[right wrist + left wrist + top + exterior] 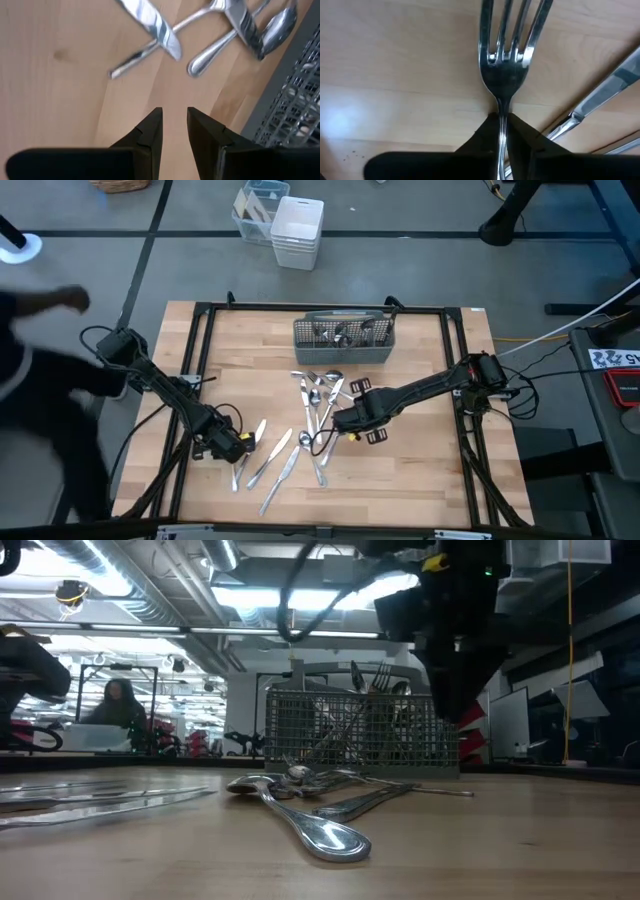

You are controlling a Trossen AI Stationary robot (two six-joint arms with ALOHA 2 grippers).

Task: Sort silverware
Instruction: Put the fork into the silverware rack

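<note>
Fingers of left gripper (502, 137) pinched on fork (507, 70) neck, tines ahead; right fingers (174, 131) parted, empty.

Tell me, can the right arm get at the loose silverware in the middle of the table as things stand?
Probably yes. The right pincer hangs open and empty well above bare wood, with the loose silverware lying uncovered right ahead. The mesh caddy stands off to one side, not in its way.
</note>
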